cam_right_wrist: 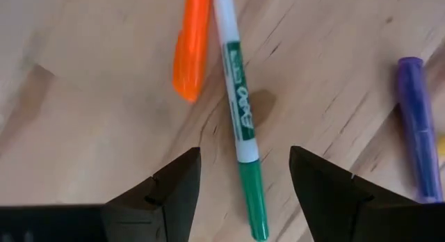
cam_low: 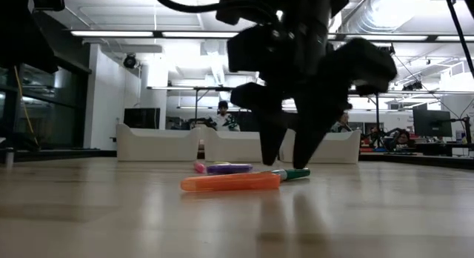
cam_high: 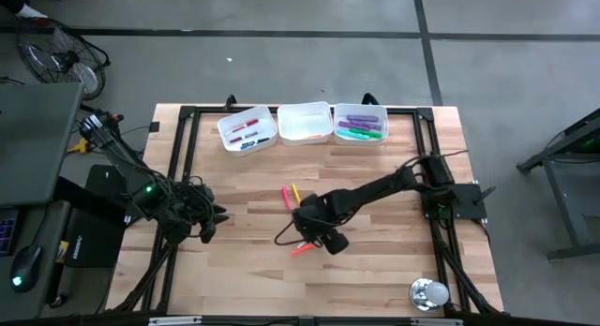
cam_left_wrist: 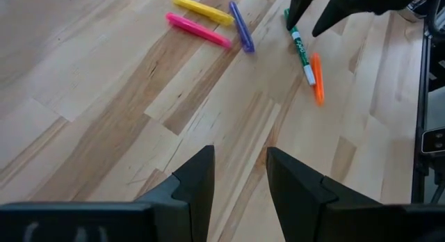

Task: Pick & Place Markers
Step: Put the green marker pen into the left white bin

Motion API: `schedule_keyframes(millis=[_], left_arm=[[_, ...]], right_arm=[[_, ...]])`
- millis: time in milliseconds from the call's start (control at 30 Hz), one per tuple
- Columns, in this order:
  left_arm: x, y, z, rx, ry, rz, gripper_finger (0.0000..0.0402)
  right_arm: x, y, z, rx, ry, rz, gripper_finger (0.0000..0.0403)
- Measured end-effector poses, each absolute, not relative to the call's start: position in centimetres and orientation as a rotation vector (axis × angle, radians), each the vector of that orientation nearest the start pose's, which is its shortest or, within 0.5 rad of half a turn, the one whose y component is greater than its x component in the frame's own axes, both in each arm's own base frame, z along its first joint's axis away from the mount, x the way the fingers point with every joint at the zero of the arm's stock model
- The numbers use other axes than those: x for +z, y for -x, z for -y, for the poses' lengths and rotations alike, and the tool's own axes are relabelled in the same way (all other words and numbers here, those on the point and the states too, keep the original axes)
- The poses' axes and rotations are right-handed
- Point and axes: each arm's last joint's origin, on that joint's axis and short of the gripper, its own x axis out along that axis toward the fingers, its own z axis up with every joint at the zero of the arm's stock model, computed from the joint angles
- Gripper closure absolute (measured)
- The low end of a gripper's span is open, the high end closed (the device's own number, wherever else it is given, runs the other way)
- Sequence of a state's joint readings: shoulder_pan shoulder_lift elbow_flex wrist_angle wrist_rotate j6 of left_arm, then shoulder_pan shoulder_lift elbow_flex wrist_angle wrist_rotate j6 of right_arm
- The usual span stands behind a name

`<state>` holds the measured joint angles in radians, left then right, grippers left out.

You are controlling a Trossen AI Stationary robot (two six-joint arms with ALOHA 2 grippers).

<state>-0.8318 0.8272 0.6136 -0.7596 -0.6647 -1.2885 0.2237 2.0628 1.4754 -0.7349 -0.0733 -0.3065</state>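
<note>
The table (cam_high: 244, 190) is pale blond wood in light and tan planks, framed by black rails. On it lie an orange marker (cam_right_wrist: 192, 44), a white-barrelled marker (cam_right_wrist: 240, 124) with green lettering and a green cap, a purple marker (cam_right_wrist: 419, 124), a pink marker (cam_left_wrist: 198, 30) and a yellow marker (cam_left_wrist: 201, 10). Three white trays (cam_high: 305, 123) stand at the far edge: the left one holds red and dark markers, the middle one a yellow-orange marker, the right one purple and green markers. Both arms are black; the right gripper (cam_right_wrist: 240, 183) and left gripper (cam_left_wrist: 240, 179) have dark grey fingers. A small green light (cam_high: 147, 188) glows on the left arm
</note>
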Motion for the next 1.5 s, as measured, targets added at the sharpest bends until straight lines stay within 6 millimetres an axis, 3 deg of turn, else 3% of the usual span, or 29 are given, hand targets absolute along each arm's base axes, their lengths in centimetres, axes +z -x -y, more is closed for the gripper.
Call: schedule_keyframes(millis=[167, 467, 767, 1033, 1500], left_arm=[[23.0, -11.1, 9.5, 0.307, 0.568, -0.655, 0.0273], [23.0, -11.1, 9.5, 0.308, 0.568, -0.654, 0.0273], [23.0, -11.1, 9.5, 0.307, 0.569, -0.655, 0.0273], [23.0, -11.0, 9.5, 0.306, 0.570, -0.657, 0.0273], [23.0, -11.0, 9.5, 0.304, 0.571, -0.659, 0.0273]], right_arm=[[15.0, -39.2, -9.9, 0.443, 0.441, -1.260, 0.0194], [14.8, -39.4, -10.2, 0.466, 0.399, -1.218, 0.0194], [12.2, -39.8, -10.5, 0.488, 0.380, -1.280, 0.0194], [12.0, -39.5, -10.9, 0.500, 0.390, -1.295, 0.0197], [11.9, -39.1, -11.3, 0.476, 0.363, -1.330, 0.0308]])
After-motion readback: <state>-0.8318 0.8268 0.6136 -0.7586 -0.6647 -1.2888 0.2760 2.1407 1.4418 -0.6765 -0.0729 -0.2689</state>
